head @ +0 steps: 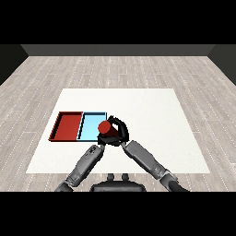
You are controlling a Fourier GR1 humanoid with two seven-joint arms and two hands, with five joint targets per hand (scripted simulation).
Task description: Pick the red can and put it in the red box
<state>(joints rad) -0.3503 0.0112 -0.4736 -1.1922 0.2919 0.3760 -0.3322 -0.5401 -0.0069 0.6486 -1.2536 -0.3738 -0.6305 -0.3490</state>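
Your right hand (117, 132) has its black fingers curled round the small red cylindrical can (105, 127), holding it at frame centre over the light blue tray's (90, 123) right edge. The flat red tray (68, 126) lies further left, so carry on leftward. Your left hand (93, 150) is low, fingers unreadable.

White table (152, 120): red tray (67, 126), light blue tray (91, 124) side by side.

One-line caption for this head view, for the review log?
Right hand curled round the red cylindrical can, holding it over the light blue tray; shallow red tray alongside holds nothing.
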